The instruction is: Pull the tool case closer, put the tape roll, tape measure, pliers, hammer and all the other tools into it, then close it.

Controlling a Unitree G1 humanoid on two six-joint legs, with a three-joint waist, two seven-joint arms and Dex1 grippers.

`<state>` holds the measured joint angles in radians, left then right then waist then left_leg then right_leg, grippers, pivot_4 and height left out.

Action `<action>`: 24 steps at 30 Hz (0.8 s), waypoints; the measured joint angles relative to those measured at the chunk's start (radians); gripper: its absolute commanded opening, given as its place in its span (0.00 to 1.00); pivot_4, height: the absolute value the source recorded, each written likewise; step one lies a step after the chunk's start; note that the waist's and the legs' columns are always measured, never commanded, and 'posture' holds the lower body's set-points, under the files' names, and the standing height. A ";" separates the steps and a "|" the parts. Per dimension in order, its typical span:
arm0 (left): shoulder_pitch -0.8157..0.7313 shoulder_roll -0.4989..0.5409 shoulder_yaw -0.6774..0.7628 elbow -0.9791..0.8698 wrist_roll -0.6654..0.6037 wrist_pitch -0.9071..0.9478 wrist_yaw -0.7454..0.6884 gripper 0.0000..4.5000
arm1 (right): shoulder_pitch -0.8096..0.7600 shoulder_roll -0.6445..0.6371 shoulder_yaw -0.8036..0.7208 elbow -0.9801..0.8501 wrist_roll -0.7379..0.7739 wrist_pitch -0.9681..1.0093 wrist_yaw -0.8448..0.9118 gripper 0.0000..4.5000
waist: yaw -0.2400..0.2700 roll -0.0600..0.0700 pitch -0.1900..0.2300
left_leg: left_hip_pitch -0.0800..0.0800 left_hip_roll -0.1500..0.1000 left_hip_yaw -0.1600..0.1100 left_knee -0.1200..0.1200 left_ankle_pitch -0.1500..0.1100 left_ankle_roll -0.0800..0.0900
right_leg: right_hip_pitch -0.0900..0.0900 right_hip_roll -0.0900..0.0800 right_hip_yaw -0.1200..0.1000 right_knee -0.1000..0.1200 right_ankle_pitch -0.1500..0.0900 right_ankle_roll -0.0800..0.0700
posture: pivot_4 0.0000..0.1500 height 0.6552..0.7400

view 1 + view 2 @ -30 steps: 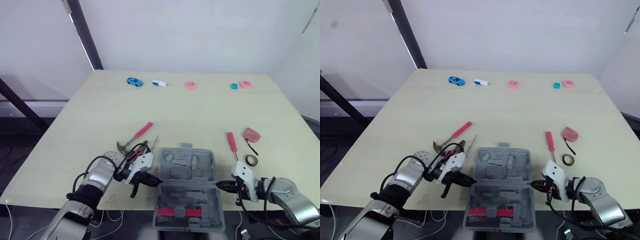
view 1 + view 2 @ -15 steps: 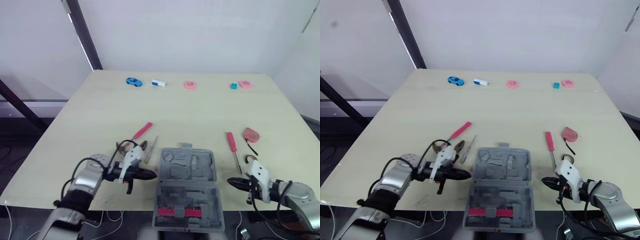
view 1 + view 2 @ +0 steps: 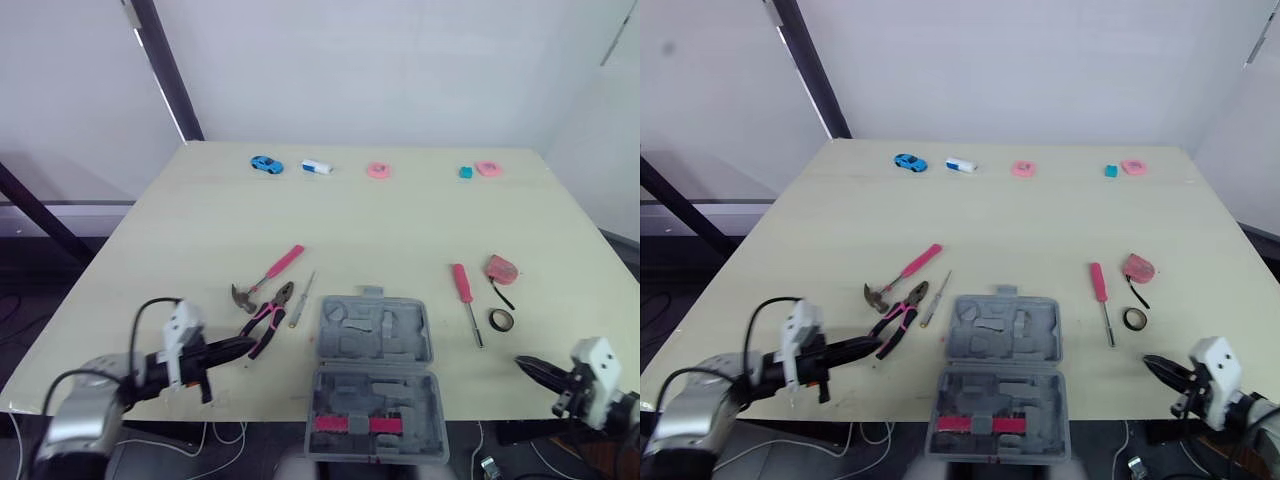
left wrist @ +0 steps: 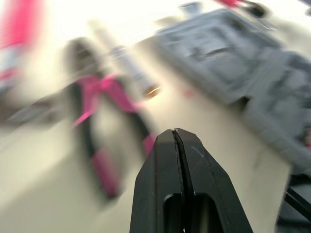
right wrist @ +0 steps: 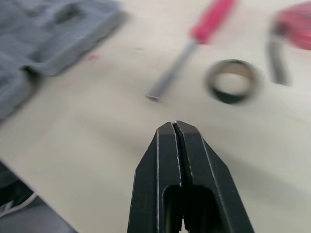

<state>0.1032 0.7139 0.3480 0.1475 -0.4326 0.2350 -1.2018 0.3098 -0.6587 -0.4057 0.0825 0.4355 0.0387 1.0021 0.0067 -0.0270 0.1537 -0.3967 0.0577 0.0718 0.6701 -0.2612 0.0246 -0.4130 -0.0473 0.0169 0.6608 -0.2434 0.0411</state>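
Tool case [image 3: 375, 335]: grey, lay open at near edge of table [image 3: 400, 220], between the two arms; moulded recesses of far half bare; near half held one pink strip-shaped item, kind unclear; judged near enough, so pull step prob. done.

Pliers [image 3: 268, 318]: pink grips, on table just left of case, beside hammer [image 3: 266, 277] (pink handle, head toward near edge); slim screwdriver-like tool [image 3: 302, 298] lay between pliers and case; none packed.

Red-handled screwdriver [image 3: 465, 298]: on table right of case, apart from it; tape roll [image 3: 501, 320] just beside its tip; tape measure [image 3: 503, 268], pink-red, a little farther back; none packed.

Left gripper [image 3: 246, 345]: clenched, fingers pressed together w/ nothing between; low over table, tips just short of pliers grips, not touching; left wrist view looked along it toward pliers and case.

Right gripper [image 3: 524, 363]: clenched likewise, empty; at near right edge of table, near tape roll but apart from it; right wrist view showed roll and screwdriver tip ahead of fingers.

Misc., far edge of table: blue toy car [image 3: 266, 164], white-and-blue block [image 3: 318, 167], two small pink pieces [image 3: 378, 170] [image 3: 487, 168], small teal piece [image 3: 466, 172]; well apart from the tools.

Status, as judged: case positioned and open; all named tools outstanding; closing of lid outstanding; task at early stage.
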 measured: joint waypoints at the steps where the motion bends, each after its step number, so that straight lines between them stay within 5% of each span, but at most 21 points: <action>1: 0.003 0.000 0.012 0.005 -0.002 -0.005 0.009 0.11 | 0.000 -0.003 -0.007 0.009 0.005 -0.007 0.009 0.30 | 0.001 0.000 0.000 | 0.000 0.000 0.000 0.000 0.000 0.000 | 0.000 0.000 0.000 0.000 0.000 0.000 | 1.00 1.00; 3: 0.015 0.000 0.047 0.025 -0.008 -0.020 0.025 0.21 | 0.003 -0.005 -0.027 0.031 0.022 -0.020 0.034 0.42 | 0.003 0.000 0.000 | 0.000 0.000 0.000 0.000 0.000 0.000 | 0.000 0.000 0.000 0.000 0.000 0.000 | 1.00 1.00; 8: 0.089 0.013 0.193 0.135 -0.038 -0.074 0.045 0.70 | 0.064 -0.025 -0.187 0.134 0.113 -0.031 0.110 0.94 | 0.006 0.000 0.000 | 0.000 0.000 0.001 -0.001 0.000 0.000 | 0.000 -0.001 0.000 -0.002 0.000 0.000 | 1.00 1.00; 11: 0.093 0.018 0.195 0.138 -0.044 -0.077 0.033 0.99 | 0.083 -0.025 -0.201 0.134 0.123 -0.030 0.126 1.00 | 0.005 0.000 0.000 | 0.001 0.000 0.000 -0.001 0.000 0.000 | 0.000 -0.001 0.000 -0.002 0.000 0.000 | 1.00 1.00; 24: 0.045 0.028 0.162 0.125 -0.082 -0.065 -0.045 0.99 | 0.122 -0.066 -0.195 0.054 0.101 0.005 0.107 1.00 | 0.004 0.001 -0.001 | 0.000 0.000 0.001 -0.001 0.000 0.000 | 0.000 -0.002 0.000 -0.002 0.000 0.000 | 1.00 1.00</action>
<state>0.1487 0.7415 0.5102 0.2723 -0.5144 0.1697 -1.2465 0.4318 -0.7251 -0.6010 0.1367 0.5362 0.0441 1.1086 0.0110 -0.0263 0.1532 -0.3962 0.0581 0.0725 0.6691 -0.2615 0.0246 -0.4132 -0.0492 0.0172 0.6590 -0.2434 0.0408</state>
